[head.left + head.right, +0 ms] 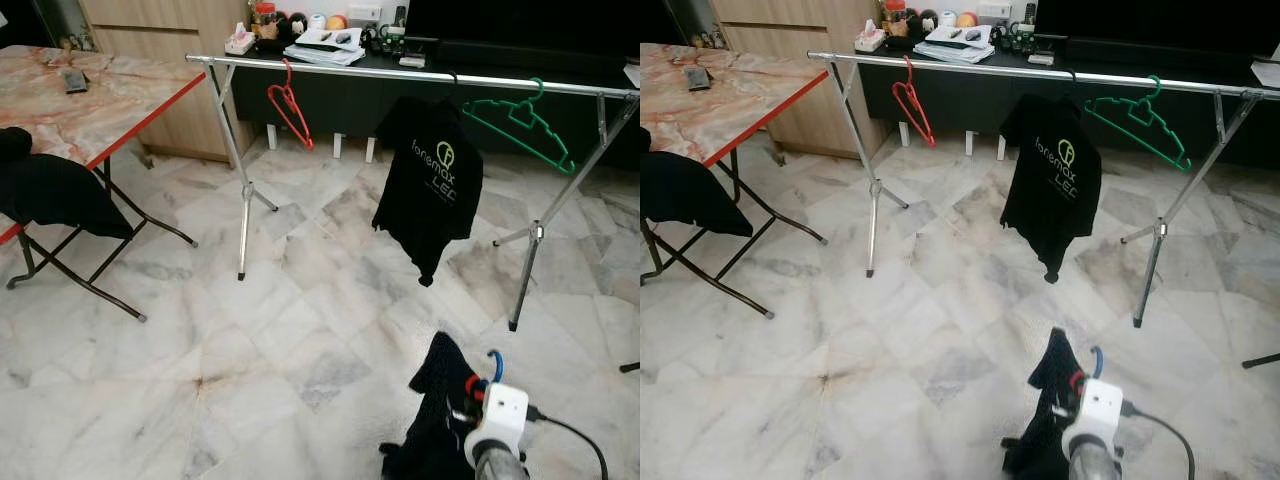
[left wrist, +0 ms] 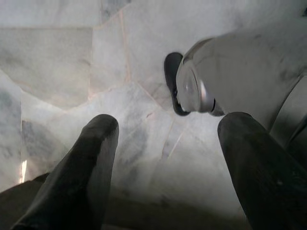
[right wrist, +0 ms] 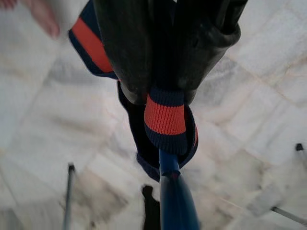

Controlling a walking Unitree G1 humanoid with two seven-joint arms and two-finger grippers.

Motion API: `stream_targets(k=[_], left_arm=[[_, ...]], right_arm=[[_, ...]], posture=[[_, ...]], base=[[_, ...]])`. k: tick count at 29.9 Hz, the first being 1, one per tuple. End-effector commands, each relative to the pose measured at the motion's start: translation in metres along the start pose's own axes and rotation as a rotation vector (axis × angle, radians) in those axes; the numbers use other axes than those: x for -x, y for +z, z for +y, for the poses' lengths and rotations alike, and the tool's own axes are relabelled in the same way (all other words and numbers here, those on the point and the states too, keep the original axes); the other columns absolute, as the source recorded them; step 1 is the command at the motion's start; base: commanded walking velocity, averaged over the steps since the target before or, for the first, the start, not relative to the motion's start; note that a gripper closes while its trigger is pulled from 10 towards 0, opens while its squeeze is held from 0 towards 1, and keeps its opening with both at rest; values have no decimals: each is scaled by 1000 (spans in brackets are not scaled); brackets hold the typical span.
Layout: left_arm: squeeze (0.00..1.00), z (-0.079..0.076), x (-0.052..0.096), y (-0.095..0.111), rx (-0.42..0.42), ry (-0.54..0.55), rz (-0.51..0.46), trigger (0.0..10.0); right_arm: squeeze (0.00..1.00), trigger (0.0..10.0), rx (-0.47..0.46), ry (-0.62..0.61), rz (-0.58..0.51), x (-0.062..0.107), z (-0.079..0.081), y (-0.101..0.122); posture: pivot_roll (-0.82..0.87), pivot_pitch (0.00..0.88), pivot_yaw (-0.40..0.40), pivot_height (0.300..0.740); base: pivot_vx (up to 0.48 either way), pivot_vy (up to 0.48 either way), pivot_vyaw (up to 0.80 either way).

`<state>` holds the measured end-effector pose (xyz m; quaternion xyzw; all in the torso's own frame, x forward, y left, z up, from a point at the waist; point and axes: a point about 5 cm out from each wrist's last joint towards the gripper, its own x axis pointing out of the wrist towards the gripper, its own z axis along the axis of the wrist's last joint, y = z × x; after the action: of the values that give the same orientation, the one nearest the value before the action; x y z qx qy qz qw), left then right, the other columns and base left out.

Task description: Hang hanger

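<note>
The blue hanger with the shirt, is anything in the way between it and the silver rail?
Nothing visible blocks it. The right gripper holds the blue hanger over bare floor, short of the rail. Free rail lies between the red hanger and the hung black shirt.

Open rail point(image 1: 340, 70) stretch between red hanger point(image 1: 290, 108) and black shirt point(image 1: 428, 180).

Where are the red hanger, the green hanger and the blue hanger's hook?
red hanger point(image 1: 290, 115): left eye view, on its slanted arm below the rail.
green hanger point(image 1: 520, 122): left eye view, on its upper arm.
blue hanger point(image 3: 175, 199): right wrist view, on the blue bar below the striped collar.
</note>
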<state>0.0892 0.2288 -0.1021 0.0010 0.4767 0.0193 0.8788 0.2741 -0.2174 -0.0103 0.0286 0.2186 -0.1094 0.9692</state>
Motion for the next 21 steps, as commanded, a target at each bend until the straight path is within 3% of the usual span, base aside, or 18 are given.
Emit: stream_targets(k=[1, 2, 3, 4, 5, 12, 14, 16, 19, 20, 21], left_arm=[[0, 1, 3, -7, 20, 4, 8, 10000], [0, -4, -9, 26, 10, -12, -69, 10000], [0, -10, -22, 72, -1, -30, -162, 10000], [0, -19, -30, 135, -22, -55, -282, 10000], [0, -19, -30, 149, -48, -62, -315, 10000], [0, -24, -28, 172, -129, -99, -402, 10000], [0, -28, -24, 189, -183, -144, -475, 10000], [0, -31, -22, 198, -211, -174, -508, 10000], [0, -36, -18, 211, -347, -232, -545, 10000], [0, -40, -16, 215, -430, -272, -554, 10000], [0, -40, -16, 215, -430, -272, -554, 10000]], right_arm=[[0, 10000, 36, 46, -67, -4, 4, 15], [0, 10000, 60, 70, -65, -5, 6, 18], [0, 10000, 91, 99, -75, -7, 9, 21], [0, 10000, 176, 182, -99, -9, 18, 30], [0, 10000, 258, 264, -132, -10, 27, 38], [0, 10000, 329, 486, -205, -11, 50, 62], [0, 10000, 423, 639, -233, -8, 61, 71], [0, 10000, 481, 715, -230, -6, 65, 72], [0, 10000, 598, 841, -205, -3, 68, 74], [0, 10000, 661, 910, -184, -2, 67, 76], [0, 10000, 661, 910, -184, -2, 67, 76]], posture=[[-49, 100, 17, 740], [-49, 100, 16, 740], [-49, 101, 16, 740], [-47, 102, 15, 740], [-47, 103, 14, 740], [-44, 104, 17, 740], [-39, 105, 13, 740], [-37, 104, 11, 740], [-33, 106, 8, 740], [-32, 106, 5, 740], [-32, 106, 5, 740]], base=[[0, 0, 0], [0, 0, 0], [0, 0, 0], [0, 0, 0], [0, 0, 0], [0, 0, 0], [0, 0, 0], [0, 0, 0], [0, 0, 0], [0, 0, 0], [0, 0, 0]])
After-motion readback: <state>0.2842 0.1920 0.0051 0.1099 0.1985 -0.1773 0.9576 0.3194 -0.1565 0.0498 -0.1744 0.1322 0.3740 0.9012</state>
